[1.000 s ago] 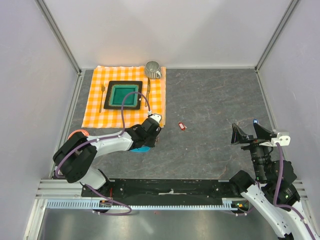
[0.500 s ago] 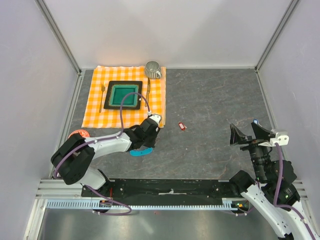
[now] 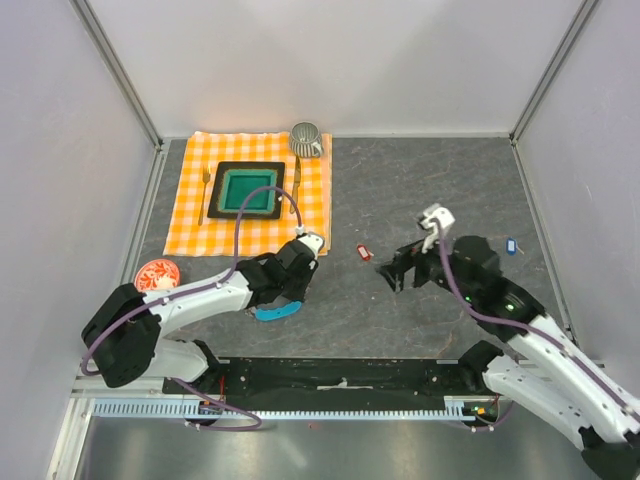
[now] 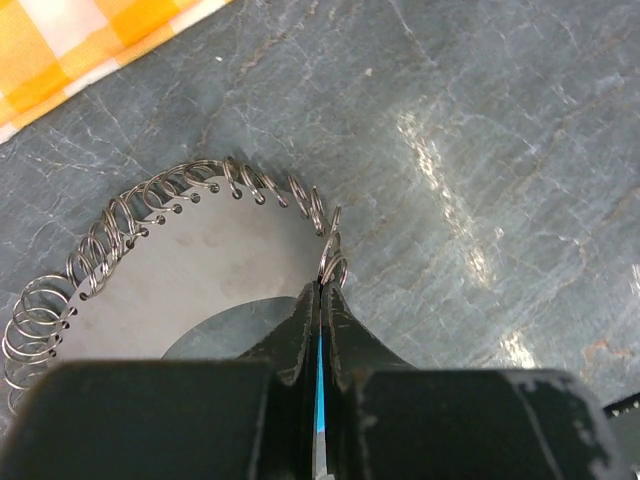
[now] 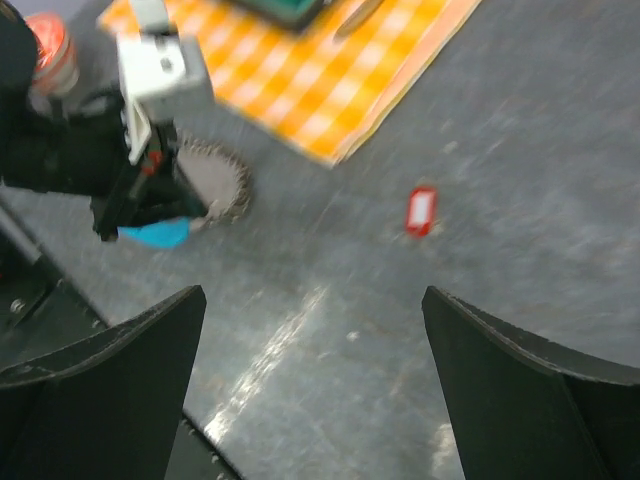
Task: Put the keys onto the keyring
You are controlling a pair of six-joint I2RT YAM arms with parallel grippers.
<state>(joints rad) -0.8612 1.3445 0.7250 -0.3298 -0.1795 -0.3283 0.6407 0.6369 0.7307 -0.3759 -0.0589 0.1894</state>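
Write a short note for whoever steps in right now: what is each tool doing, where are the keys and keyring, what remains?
Left tool: shut on the keyring, at its edge.
Right tool: open, empty, facing the red key.
Red key: loose on the table, between the arms.
Blue key: loose near the right wall.
Done: keyring gripped.
Left: pick up each key and thread both on.

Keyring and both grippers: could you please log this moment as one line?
left gripper: shut on keyring | right gripper: open, empty | red key: lying loose
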